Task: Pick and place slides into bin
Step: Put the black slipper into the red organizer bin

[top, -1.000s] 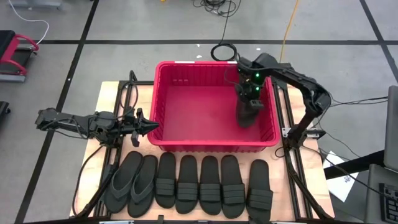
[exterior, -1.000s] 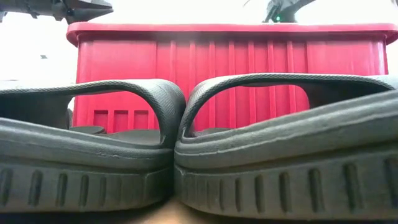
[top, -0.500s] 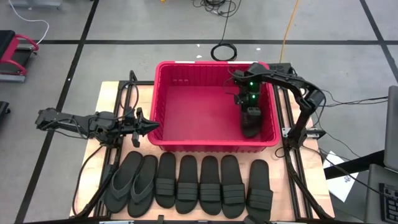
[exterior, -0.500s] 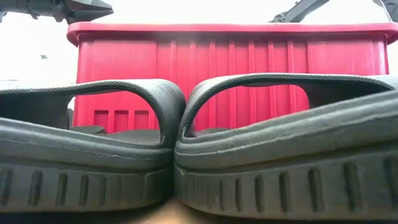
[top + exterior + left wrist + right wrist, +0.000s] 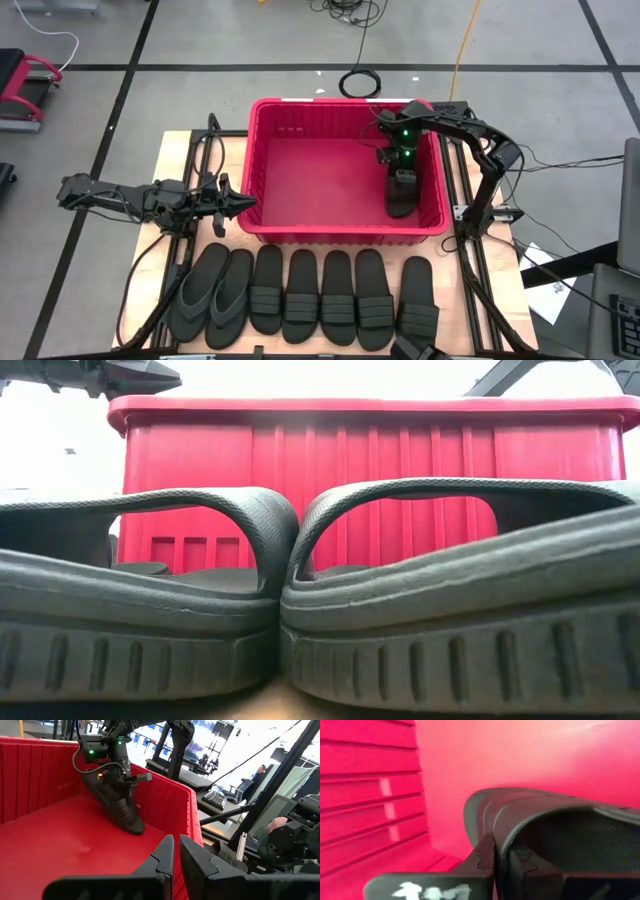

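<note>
The red bin (image 5: 340,103) stands in the middle of the table. My right gripper (image 5: 402,170) is inside it near its right wall, shut on one black slide (image 5: 401,198), which also shows in the left wrist view (image 5: 117,805). Several more black slides (image 5: 320,295) lie sole down in a row along the table's near edge, with two flip-flops (image 5: 215,290) at the row's left end. My left gripper (image 5: 248,204) is shut and empty, level beside the bin's left wall. My right gripper pinches the rim of the slide's upper part (image 5: 501,840) between its two fingers, one finger on the outer face and one in the hollow side. The fingers come from above, pointing down. The slide hangs steeply tilted below them, its lower end (image 5: 134,826) on the bin's floor.
The bin's slotted walls (image 5: 30,775) stand high around my right gripper. The low view is filled by two slides (image 5: 150,610) lying in front of the bin's near wall (image 5: 370,450). Cables and a coil (image 5: 358,82) lie on the floor beyond the table.
My right gripper has gone down into the bin and a little toward the table's near edge, still shut on the slide. The slide has come down with it, and its lower end now reaches the bin's floor.
</note>
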### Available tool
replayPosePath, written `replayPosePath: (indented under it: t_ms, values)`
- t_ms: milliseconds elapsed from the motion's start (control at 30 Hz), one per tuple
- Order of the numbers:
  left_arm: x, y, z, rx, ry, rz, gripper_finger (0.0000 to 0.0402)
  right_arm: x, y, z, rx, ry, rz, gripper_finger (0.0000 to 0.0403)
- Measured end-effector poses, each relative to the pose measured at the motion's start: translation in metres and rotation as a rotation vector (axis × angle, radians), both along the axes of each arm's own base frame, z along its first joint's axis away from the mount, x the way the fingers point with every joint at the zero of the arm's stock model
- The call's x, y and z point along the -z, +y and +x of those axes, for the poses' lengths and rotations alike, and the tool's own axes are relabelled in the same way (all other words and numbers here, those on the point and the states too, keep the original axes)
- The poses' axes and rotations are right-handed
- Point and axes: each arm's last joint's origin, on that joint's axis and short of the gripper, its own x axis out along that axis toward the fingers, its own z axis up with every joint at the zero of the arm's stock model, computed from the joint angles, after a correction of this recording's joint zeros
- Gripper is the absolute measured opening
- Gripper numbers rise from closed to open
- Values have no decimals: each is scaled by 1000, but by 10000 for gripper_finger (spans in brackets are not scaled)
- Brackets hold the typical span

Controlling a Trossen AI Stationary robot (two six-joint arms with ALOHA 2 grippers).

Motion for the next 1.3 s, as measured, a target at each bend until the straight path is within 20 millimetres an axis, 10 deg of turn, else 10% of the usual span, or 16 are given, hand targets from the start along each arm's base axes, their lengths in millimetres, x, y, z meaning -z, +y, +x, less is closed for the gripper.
replayPosePath:
  t_ms: [400,1300]
  values:
    - [0,0,0,0,-1,-10,26,9,-7,2,-103,-48,-119,7]
    - [0,0,0,0,-2,-7,26,-2,-9,-2,39,74,-250,173]
